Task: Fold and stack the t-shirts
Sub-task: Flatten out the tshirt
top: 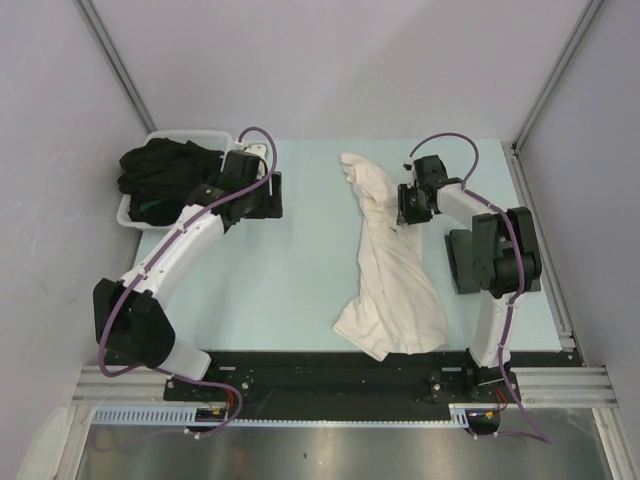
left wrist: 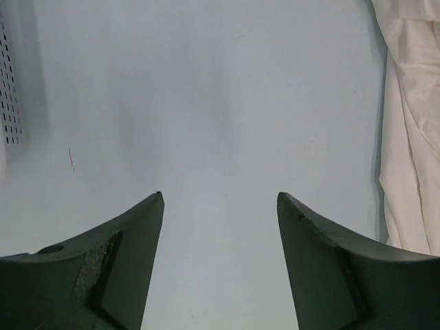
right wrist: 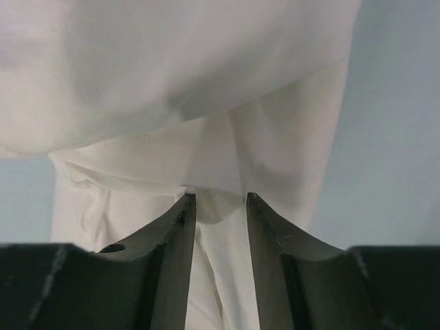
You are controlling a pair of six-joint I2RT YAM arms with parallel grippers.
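One tee (top: 395, 280) crumpled, spreading stage: right end effector (right wrist: 218, 198) part open at its fold, left end effector (left wrist: 220, 196) apart; next, left likely takes a corner.

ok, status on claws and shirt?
Left claw open, empty, over table. Right claw part open at white shirt, unfolded. Dark shirts in tub. Nothing blocking.

Left claw (left wrist: 220, 194) spread above the table (left wrist: 206, 89), cream t-shirt (left wrist: 409, 137) at right edge.

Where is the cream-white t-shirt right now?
In the top view, the cream-white t-shirt lies crumpled on the table, right of centre, stretching from the right gripper toward the near edge.
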